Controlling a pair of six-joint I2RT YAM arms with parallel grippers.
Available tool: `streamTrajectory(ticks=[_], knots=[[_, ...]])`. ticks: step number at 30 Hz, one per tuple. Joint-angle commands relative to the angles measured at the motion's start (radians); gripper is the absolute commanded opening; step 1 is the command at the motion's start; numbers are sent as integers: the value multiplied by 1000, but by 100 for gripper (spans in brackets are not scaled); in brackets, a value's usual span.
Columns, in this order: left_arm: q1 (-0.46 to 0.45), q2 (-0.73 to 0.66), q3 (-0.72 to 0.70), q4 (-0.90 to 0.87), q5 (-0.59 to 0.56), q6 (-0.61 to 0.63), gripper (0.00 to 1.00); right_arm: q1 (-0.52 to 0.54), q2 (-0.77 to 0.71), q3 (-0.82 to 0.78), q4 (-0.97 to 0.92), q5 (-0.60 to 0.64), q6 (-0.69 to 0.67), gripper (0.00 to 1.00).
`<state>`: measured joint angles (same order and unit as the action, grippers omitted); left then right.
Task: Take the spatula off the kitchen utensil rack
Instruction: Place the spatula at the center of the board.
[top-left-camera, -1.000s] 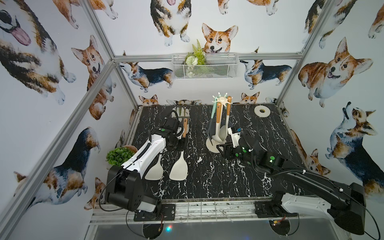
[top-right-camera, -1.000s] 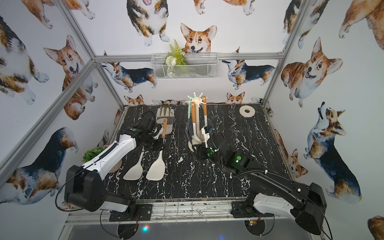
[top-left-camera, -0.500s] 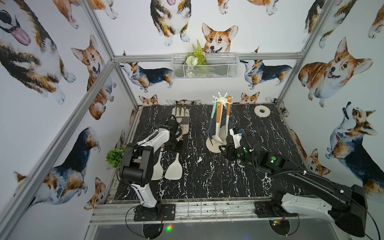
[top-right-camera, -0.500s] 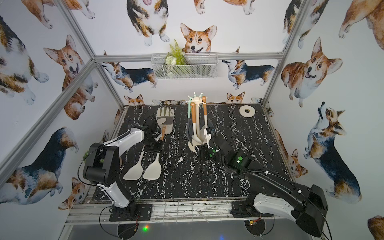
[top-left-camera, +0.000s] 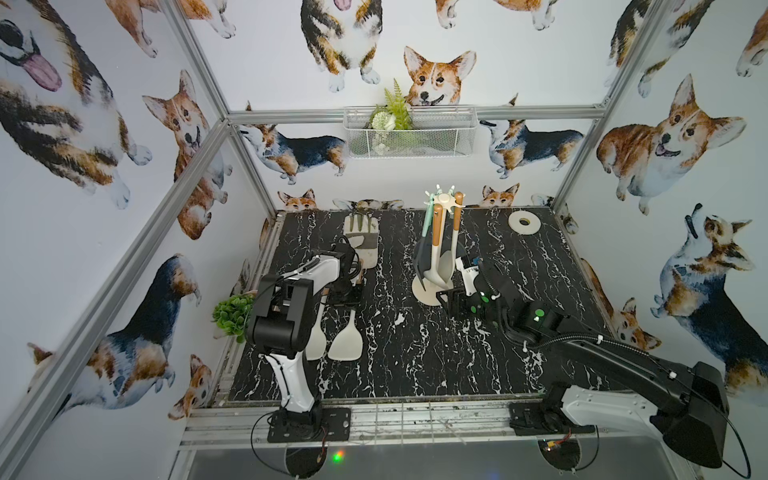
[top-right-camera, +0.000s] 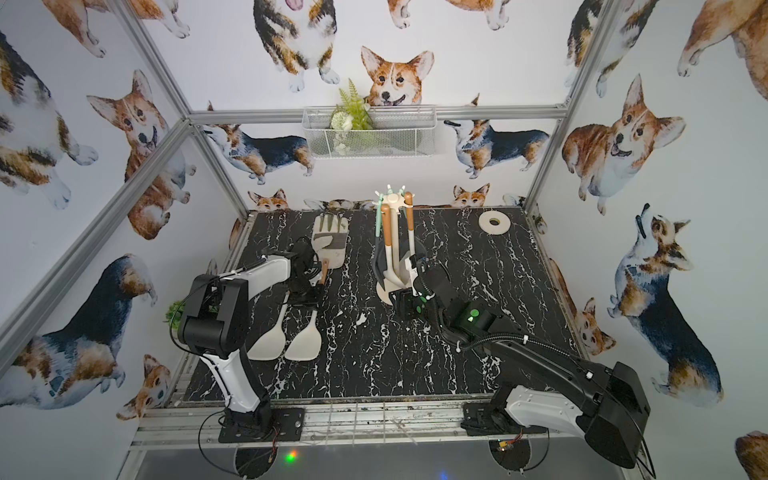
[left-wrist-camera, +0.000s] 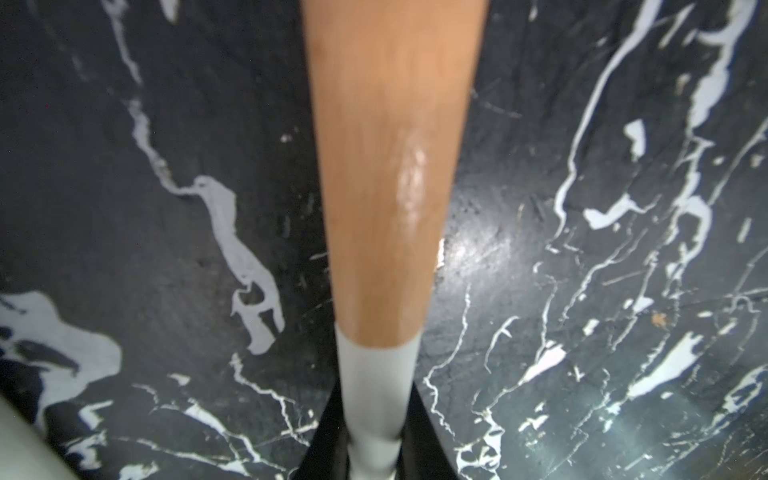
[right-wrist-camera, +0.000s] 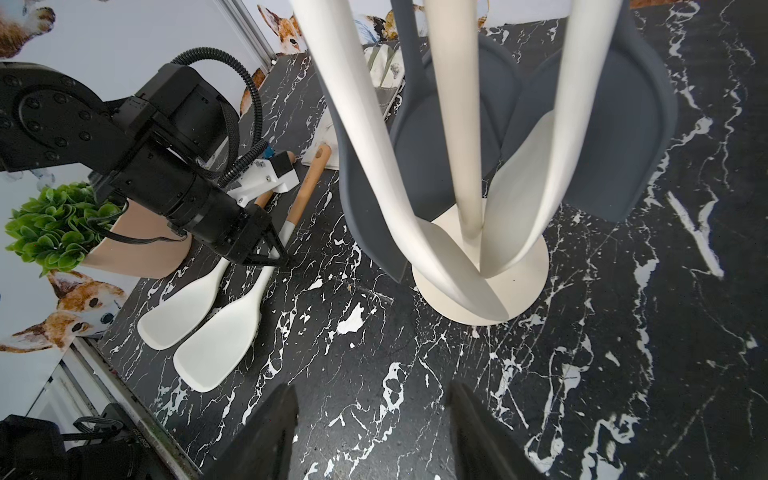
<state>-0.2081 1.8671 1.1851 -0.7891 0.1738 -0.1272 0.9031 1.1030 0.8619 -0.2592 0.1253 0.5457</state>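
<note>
Left gripper (right-wrist-camera: 271, 254): shut tight on the thin white neck of the spatula (right-wrist-camera: 220, 345), just below its brown wooden handle.
Spatula: it is off the kitchen utensil rack (top-left-camera: 444, 200). It is down on the black table (top-left-camera: 415, 365), on the left side, well apart from the rack. Its wide white end lies flat and points to the front edge.
Left wrist view: the wooden handle fills the middle. The white neck goes in between two dark fingers (left-wrist-camera: 324, 440) at the edge of the picture.
Right gripper (right-wrist-camera: 370, 436): its jaws stand apart, about half way. Only bare table shows between them, so it has hold of nothing. It is low, near the rack's round base, and does not touch it.
Rack: it stands upright in the middle of the table, toward the back.
Hanging tools (top-left-camera: 445, 264): grey ones and cream ones hang from the hooks, all around the pole.
Second white tool (right-wrist-camera: 178, 311): it lies flat just beside the spatula, on the side away from the rack.
Glove (top-left-camera: 361, 237): it lies flat behind the left gripper.
Tape roll (top-left-camera: 534, 226): it sits in the back right corner.
Plant (top-left-camera: 232, 311): it is at the left edge of the table.
Wire basket (top-left-camera: 457, 137): it hangs on the back wall with green leaves in it.
</note>
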Motion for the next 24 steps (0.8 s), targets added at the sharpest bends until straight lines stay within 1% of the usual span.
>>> streamTrajectory(ticks=[1,5,9,15,19,24], knots=[[3,14,-4,-12,-34,5,0,0,-2,11,-4,0,-12,66],[3,11,-7,-16,-46,-2,0,0,-6,12,-10,4,-16,67],[2,4,-13,-15,-57,-12,13,-1,-16,10,-15,10,-18,67],[3,-17,-15,-15,-54,-29,26,-10,-37,22,-37,29,-32,68],[2,-37,-9,-18,-57,-29,33,-25,-55,29,-49,37,-38,69],[3,-58,3,-31,-52,-28,39,-35,-69,32,-60,43,-44,69]])
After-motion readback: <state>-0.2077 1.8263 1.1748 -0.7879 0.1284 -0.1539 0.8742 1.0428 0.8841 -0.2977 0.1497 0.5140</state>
